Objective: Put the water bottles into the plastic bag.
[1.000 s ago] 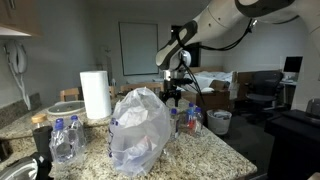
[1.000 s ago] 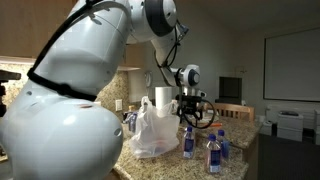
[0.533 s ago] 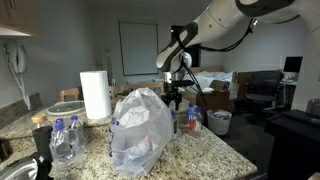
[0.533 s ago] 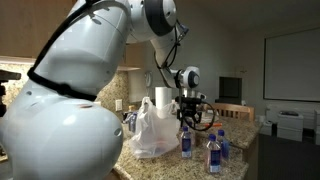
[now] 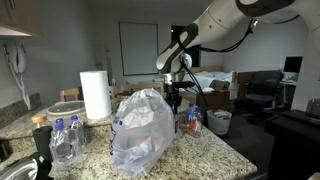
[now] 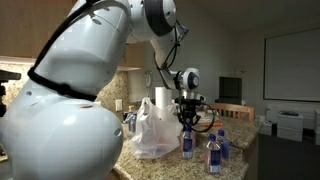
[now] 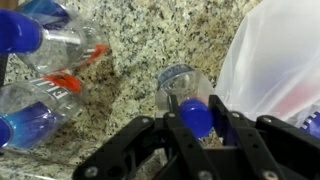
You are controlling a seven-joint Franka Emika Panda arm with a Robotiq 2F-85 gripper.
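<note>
In the wrist view my gripper (image 7: 196,108) has its two black fingers pressed on the blue cap of an upright water bottle (image 7: 181,82) standing on the granite counter. The plastic bag (image 7: 280,60) lies just to its right. Two more water bottles (image 7: 60,45) (image 7: 35,110) stand to the left. In both exterior views the gripper (image 5: 176,98) (image 6: 186,113) points straight down onto this bottle (image 6: 186,142), next to the crinkly white bag (image 5: 140,130) (image 6: 152,130). Two other bottles (image 6: 213,153) stand beside it.
A tall paper towel roll (image 5: 95,95) stands behind the bag. Two more clear bottles (image 5: 63,140) stand at the counter's near left by a dark object (image 5: 40,165). The counter edge (image 5: 235,150) drops off beyond the bag.
The jaws have come together from wide open onto the bottle's blue cap. The arm has sunk slightly; the bag and other bottles have not moved.
</note>
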